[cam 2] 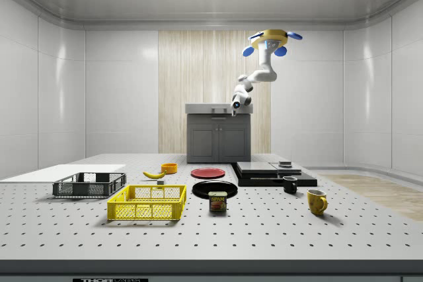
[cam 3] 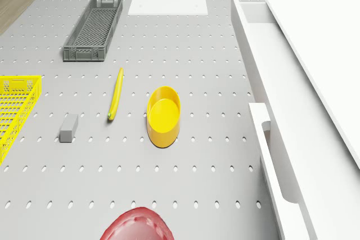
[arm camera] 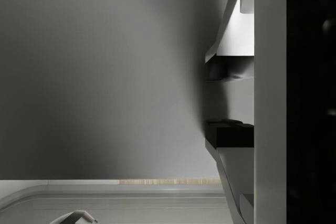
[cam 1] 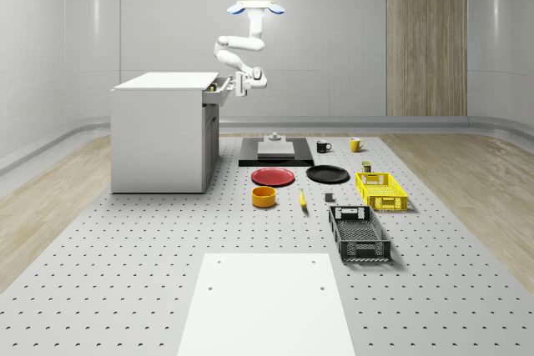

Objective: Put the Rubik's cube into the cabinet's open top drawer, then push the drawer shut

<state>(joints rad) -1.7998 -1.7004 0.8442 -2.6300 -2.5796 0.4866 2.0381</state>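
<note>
So the drone point(cam 1: 257, 9) hovers high over the worktop point(cam 1: 125, 256), around 2 o'clock off the cabinet point(cam 1: 158, 135). The arm drops down, putting the gripper point(cam 1: 236, 85) right against the open top drawer point(cam 1: 219, 91). Can't tell if it's apart or together. The cube's whereabouts I can't make out either.

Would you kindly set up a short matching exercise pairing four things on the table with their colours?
Things:
1. bowl
2. plate nearest the cabinet
3. long crate
4. mug beside the flat black stand

Colours:
A. red
B. black
C. yellow
D. dark grey

Pairs: 1-C, 2-A, 3-D, 4-B
</note>
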